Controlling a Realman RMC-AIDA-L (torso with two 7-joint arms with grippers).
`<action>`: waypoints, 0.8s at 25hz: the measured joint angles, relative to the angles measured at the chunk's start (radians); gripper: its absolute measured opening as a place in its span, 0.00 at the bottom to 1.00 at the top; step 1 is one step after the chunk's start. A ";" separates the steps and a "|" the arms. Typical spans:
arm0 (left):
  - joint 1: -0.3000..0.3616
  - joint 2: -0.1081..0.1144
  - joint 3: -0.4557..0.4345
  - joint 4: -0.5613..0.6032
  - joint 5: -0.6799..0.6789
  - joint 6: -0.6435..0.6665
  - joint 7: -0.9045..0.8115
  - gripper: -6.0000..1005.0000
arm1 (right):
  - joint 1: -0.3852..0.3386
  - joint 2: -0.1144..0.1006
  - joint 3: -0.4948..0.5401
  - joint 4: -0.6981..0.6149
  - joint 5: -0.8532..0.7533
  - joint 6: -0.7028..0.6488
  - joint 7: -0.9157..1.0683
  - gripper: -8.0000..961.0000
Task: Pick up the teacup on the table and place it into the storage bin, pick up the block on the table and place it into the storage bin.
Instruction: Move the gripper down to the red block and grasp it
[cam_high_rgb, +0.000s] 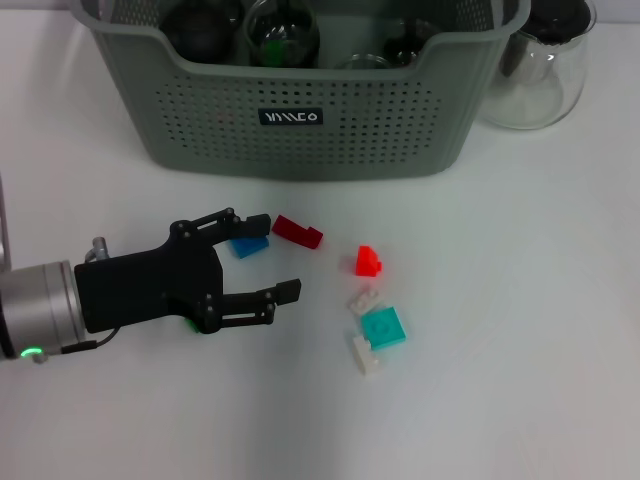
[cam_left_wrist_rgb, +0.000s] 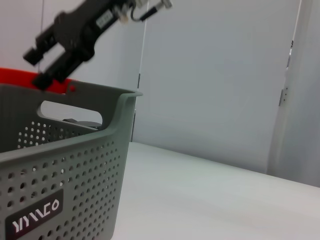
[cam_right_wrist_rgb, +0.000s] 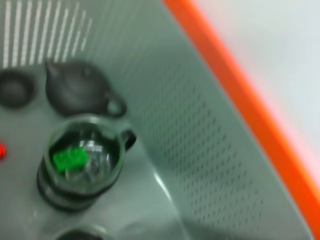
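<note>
Head view, left pincer spread open beside blue block, right wrist view shows green block inside glass teacup

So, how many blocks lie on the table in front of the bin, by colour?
Red blocks: 2
Blue block: 1
Teal block: 1
White blocks: 2
Green block: 1
Total: 7
</note>
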 joint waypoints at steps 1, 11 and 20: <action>0.000 0.000 0.000 0.000 0.000 0.000 0.000 0.86 | -0.004 0.000 0.003 -0.034 0.014 -0.012 0.000 0.73; 0.001 0.000 0.000 -0.001 0.009 0.007 0.000 0.86 | -0.192 -0.059 0.067 -0.475 0.563 -0.348 -0.067 0.79; 0.001 0.001 0.000 0.003 0.011 0.011 0.001 0.86 | -0.390 -0.096 0.122 -0.552 0.887 -0.727 -0.195 0.79</action>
